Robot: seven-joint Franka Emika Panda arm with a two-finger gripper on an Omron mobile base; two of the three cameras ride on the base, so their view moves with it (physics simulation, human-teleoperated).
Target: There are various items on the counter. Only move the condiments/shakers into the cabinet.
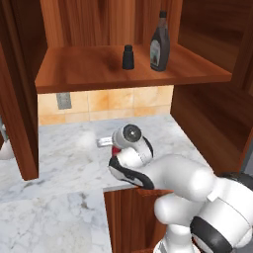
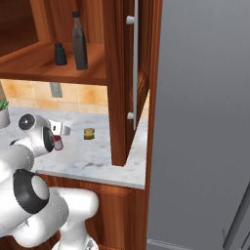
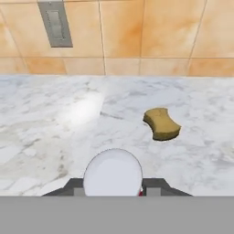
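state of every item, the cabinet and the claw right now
brown bottle: upright on cabinet shelf
black shaker: upright on shelf, left of the bottle
red bottle: on counter, gripped
sponge: lying on counter, untouched
cabinet: open
claw: shut on red bottle

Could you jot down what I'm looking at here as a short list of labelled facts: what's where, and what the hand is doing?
place: kitchen counter below an open wooden cabinet
on cabinet shelf: dark brown bottle and black shaker, upright, side by side
on counter: yellow-brown sponge, lying apart from the hand
hand: low over the counter, closed on the small red bottle
red bottle cap: white, sits between the fingers
wall: orange-beige tiles with a grey outlet
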